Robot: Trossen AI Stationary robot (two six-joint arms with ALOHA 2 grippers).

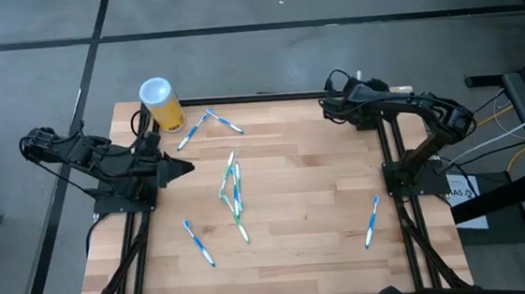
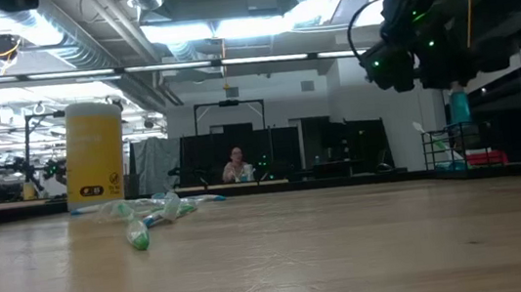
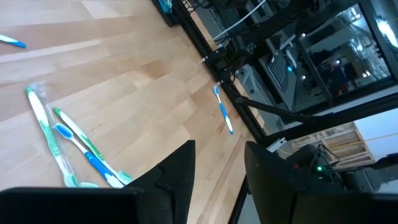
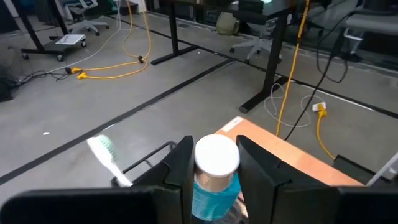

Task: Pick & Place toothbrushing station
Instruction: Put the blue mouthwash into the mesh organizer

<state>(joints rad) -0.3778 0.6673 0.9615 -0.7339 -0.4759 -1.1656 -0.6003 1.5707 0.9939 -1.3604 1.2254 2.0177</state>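
My right gripper [image 1: 331, 89] hangs over the table's far right corner, shut on a blue bottle with a round white cap [image 4: 216, 155]. In the low view the blue part [image 2: 457, 104] hangs below the gripper [image 2: 428, 63]. A white toothbrush head [image 4: 102, 151] sticks out beside one finger; what bears it is hidden. My left gripper [image 1: 189, 167] stands open above the table's left side with nothing between its fingers [image 3: 217, 180]. The toothbrushing station is the black wire rack by my right gripper. My right gripper pinches the blue bottle [image 4: 211, 190] between its two fingers just below the white cap. The fingers lie across it. The bottle stands roughly upright, lifted clear, with its blue part hanging below the fingers.
A yellow cup with a white lid [image 1: 163, 105] stands at the far left corner. Toothbrushes lie on the wooden table [image 1: 296, 210]: a cluster at mid-table [image 1: 233, 192], a pair near the cup [image 1: 209, 121], one near the front left [image 1: 198, 243], one at the right [image 1: 372, 221].
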